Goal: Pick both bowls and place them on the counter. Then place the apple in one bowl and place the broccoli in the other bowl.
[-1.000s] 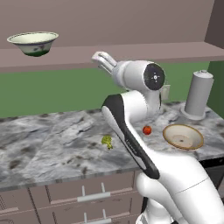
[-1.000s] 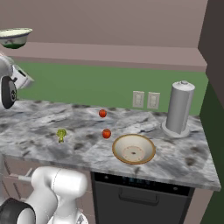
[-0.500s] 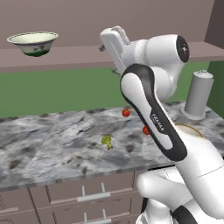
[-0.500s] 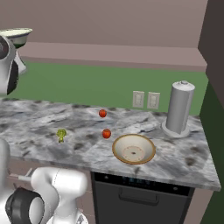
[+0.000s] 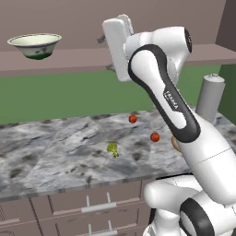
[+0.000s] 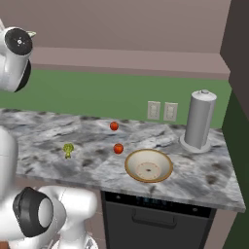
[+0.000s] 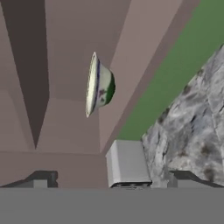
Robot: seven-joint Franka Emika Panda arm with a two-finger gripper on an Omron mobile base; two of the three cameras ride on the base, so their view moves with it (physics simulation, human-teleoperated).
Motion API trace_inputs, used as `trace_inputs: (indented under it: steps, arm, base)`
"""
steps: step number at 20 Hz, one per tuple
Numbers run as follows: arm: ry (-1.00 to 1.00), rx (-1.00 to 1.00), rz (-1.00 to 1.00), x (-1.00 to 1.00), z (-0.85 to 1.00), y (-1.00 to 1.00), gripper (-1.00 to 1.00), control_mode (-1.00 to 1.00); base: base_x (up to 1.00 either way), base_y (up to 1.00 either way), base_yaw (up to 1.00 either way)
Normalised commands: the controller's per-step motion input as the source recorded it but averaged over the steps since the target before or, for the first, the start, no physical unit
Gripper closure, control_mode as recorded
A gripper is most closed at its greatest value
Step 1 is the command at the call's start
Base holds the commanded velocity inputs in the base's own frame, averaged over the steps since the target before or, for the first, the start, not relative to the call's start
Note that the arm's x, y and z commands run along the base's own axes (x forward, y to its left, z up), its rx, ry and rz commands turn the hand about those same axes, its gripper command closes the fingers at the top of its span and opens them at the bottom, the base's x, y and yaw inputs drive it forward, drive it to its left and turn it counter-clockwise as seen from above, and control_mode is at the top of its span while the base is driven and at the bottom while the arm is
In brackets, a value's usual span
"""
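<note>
The deep cream-white bowl [image 5: 34, 45] with the green pattern stands on the mauve shelf [image 5: 69, 59], well left of my raised hand. At shelf height my gripper [image 5: 105, 53] is open and holds nothing. In the hand view the same bowl [image 7: 99, 85] appears on its side, far beyond the wide-apart fingertips [image 7: 41, 179]. The shallow tan bowl [image 6: 148, 165] sits on the marbled counter [image 6: 204, 170]. The broccoli [image 5: 112, 148] [image 6: 68, 149] lies on the counter too. Two small red fruits [image 6: 114, 126] [image 6: 118, 148] lie between them; which one is the apple I cannot tell.
A tall grey canister [image 6: 199, 121] stands at the counter's back right, beside two wall outlets [image 6: 162, 111]. Drawers with silver handles [image 5: 92, 205] run under the counter, and a dark dishwasher front [image 6: 151, 219] sits below the tan bowl.
The arm has swung upward and its hand has risen from above the counter to shelf height. The jaws stayed open. Bowls, fruits and broccoli have not moved.
</note>
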Motion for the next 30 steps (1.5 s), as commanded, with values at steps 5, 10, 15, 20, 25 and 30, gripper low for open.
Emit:
trace_inputs:
  steps: [5, 10, 15, 20, 25, 30]
  arm:
    - [0.05, -0.01, 0.02, 0.17, -0.01, 0.44, -1.00, -1.00]
    - [0.07, -0.04, 0.00, 0.30, -0.01, 0.38, -1.00, -1.00]
    - [0.09, -0.02, 0.00, 0.43, 0.00, 0.17, -1.00, -1.00]
    - [0.07, -0.02, 0.00, 0.48, 0.00, 0.14, -1.00, -1.00]
    - [0.02, 0.00, 0.00, 0.49, -0.01, 0.26, -1.00, -1.00]
    - [0.00, 0.00, 0.00, 0.39, -0.04, 0.28, -1.00, -1.00]
  base:
    - [0.00, 0.00, 0.00]
    - [0.00, 0.00, 0.00]
    - [0.00, 0.00, 0.00]
    - [0.00, 0.00, 0.00]
    - [0.00, 0.00, 0.00]
    - [0.00, 0.00, 0.00]
